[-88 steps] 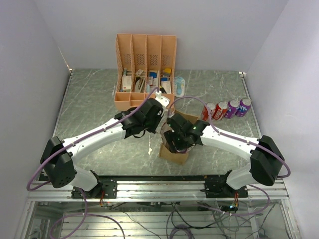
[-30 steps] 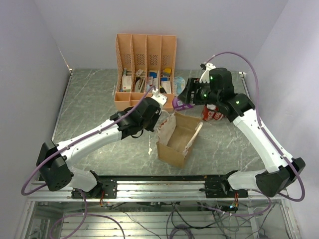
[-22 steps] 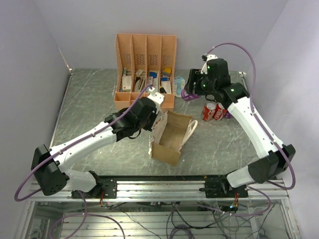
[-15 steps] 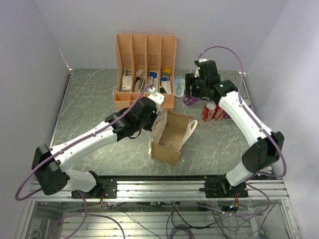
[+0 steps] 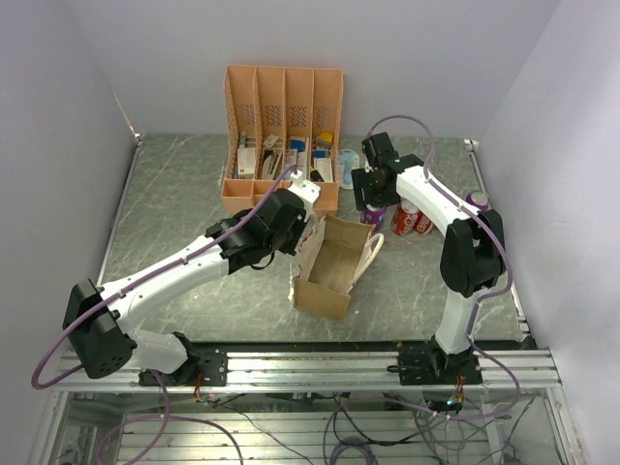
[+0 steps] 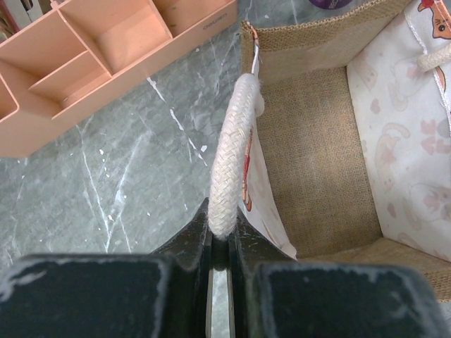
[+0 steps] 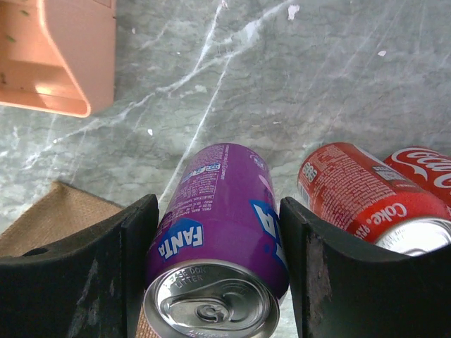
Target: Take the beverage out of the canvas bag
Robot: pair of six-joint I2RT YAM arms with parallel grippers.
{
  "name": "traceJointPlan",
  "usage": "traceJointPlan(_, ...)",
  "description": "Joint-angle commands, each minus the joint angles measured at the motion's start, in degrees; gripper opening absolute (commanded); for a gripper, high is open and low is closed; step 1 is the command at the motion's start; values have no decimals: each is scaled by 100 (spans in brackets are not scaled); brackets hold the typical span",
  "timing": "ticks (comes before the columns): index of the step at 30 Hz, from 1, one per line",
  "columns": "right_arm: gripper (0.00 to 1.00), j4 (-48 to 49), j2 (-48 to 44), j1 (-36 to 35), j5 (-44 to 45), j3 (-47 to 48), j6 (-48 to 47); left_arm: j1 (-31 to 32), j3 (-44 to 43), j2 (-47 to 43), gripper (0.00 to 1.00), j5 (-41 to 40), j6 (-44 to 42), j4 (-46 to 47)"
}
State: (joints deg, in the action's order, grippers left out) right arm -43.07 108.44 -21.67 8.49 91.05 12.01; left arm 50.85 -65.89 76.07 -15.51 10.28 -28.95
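Fingers (image 7: pixel 137 260) of the right gripper (image 7: pixel 218 236) pressed to both flanks of the purple can (image 7: pixel 218 204). Can upright, out of the canvas bag (image 5: pixel 334 257), at about one o'clock from it in the top view and low over the table (image 5: pixel 174 194); impossible to tell whether touching it. Just beside, at three o'clock — two red cans (image 7: pixel 352 186), the nearer almost touching. Left gripper (image 6: pixel 220 236) pinched tight on the bag's rope handle (image 6: pixel 229 162), holding that side up. Visible part of the bag's inside bare.

Likely risks from here:
- Letting go too high and tipping the can.
- Opening wide and knocking over the red neighbour.
- On withdrawal, clipping the pink organizer (image 5: pixel 283 136) at ten o'clock.
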Motion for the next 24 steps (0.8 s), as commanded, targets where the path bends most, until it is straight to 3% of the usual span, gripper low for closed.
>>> traceJointPlan(1, 0, 71, 111, 68, 15, 317, -76, 34, -73, 56, 7, -58, -36, 74)
traceJointPlan(13, 0, 13, 308, 307, -53, 249, -67, 30, -73, 65, 11, -65, -37, 68)
traceJointPlan(24, 14, 78, 281, 325, -136, 0, -50, 34, -73, 75, 19, -61, -35, 65)
